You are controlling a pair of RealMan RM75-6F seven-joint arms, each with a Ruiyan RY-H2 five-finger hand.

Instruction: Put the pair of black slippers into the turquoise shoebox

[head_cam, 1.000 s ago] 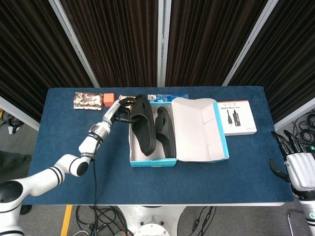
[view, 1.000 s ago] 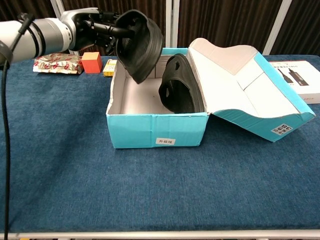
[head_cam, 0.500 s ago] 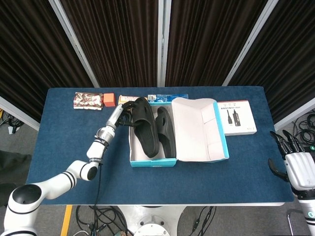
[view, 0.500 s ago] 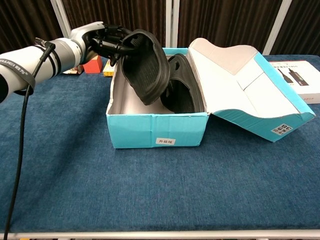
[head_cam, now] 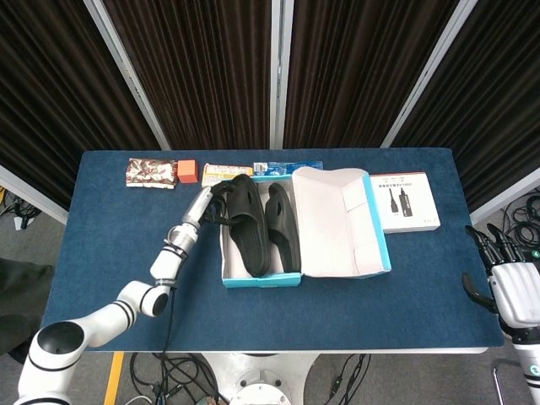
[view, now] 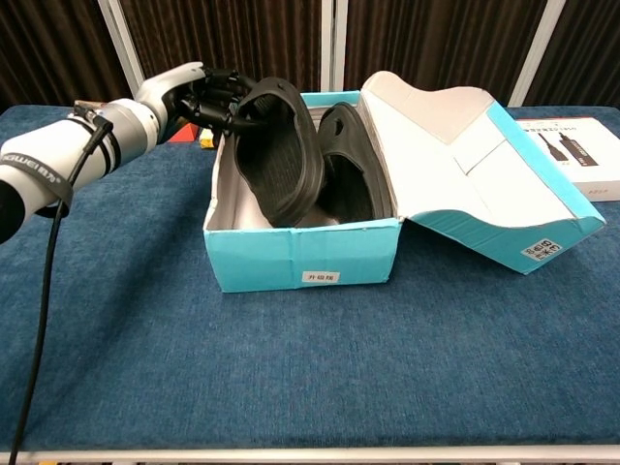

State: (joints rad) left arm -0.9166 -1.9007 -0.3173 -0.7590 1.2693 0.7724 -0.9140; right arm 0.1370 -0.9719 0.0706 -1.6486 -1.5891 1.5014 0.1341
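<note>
The turquoise shoebox (head_cam: 261,279) (view: 300,257) stands mid-table with its lid (head_cam: 342,221) (view: 455,145) folded open to the right. One black slipper (head_cam: 283,226) (view: 351,174) leans on its side in the right half. The other black slipper (head_cam: 247,224) (view: 276,155) lies tilted in the left half, sole down, its far end above the box rim. My left hand (head_cam: 213,197) (view: 205,92) grips that far end at the box's back left corner. My right hand (head_cam: 509,289) hangs off the table's right edge, fingers apart, holding nothing; the chest view does not show it.
A white product box (head_cam: 405,201) (view: 573,160) lies right of the lid. Along the far edge sit a foil snack pack (head_cam: 149,172), an orange block (head_cam: 187,171), a yellow packet (head_cam: 226,170) and a blue flat pack (head_cam: 288,166).
My left hand has lowered the slipper from above the box's back left corner down into the left half. The box has shifted slightly. The right hand has stayed put.
</note>
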